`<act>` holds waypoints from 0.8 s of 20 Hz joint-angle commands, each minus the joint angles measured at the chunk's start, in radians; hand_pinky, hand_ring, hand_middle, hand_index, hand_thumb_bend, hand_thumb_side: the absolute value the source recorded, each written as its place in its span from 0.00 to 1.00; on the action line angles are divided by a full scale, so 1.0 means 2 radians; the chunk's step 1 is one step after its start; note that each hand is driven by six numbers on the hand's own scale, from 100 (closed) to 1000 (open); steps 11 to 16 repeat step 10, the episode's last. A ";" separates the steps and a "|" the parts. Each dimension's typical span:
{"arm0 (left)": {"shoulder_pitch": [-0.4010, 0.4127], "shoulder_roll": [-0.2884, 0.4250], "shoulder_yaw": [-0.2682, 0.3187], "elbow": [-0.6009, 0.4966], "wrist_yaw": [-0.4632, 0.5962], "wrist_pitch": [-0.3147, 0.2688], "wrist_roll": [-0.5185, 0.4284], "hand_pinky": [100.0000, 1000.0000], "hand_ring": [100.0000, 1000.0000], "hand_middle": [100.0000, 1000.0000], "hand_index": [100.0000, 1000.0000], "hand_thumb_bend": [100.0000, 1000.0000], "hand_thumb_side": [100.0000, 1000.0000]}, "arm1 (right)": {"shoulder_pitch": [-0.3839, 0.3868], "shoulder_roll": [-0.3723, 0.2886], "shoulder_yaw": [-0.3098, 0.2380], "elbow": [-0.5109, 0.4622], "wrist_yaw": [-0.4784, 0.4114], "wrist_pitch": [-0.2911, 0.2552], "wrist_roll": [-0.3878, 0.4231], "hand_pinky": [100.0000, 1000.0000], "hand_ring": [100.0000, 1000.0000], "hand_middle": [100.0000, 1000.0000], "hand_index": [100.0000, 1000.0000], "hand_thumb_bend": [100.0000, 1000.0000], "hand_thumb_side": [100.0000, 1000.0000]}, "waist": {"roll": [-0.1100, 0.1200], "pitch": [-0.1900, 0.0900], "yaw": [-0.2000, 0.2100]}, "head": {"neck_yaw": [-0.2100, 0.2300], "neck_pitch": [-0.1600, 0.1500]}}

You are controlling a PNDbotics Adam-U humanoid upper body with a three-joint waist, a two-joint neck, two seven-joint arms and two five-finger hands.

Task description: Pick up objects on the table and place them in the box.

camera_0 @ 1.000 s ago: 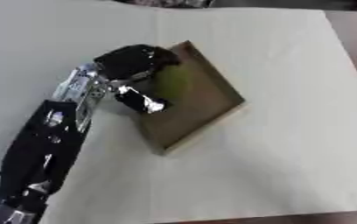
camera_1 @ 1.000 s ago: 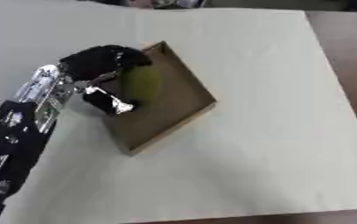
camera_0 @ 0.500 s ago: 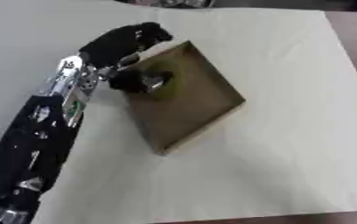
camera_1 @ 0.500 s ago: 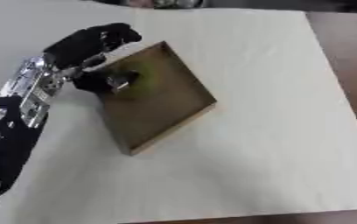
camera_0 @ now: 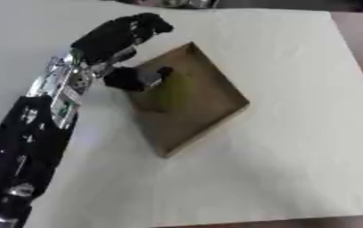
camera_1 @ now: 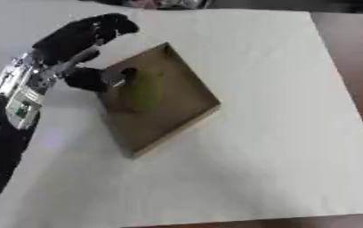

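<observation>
Left eye view: the left hand (camera_0: pixel 118 38) is seen lifted back from the box (camera_0: pixel 215 113) toward 11 o'clock, fingers relaxed and empty, where a second ago it hung over the green object (camera_0: pixel 171 91). That object is now left inside the box, so the placement is judged done.

Right eye view: one box, one green object and one hand are counted; the table (camera_1: pixel 278 147) carries nothing else.

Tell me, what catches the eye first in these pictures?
A long black and silver arm comes in from the left, its left hand raised over the left corner of a shallow brown box. The box sits askew on a pale table, with a blurry green object lying inside it.
</observation>
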 commanded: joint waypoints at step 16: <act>0.072 0.126 0.047 -0.171 0.167 0.107 0.077 0.71 0.85 0.78 0.92 0.00 0.47 | 0.008 -0.029 -0.016 -0.008 0.006 -0.003 -0.020 0.72 0.54 0.58 0.79 0.00 0.40 | 0.008 -0.017 0.018 | -0.026 0.005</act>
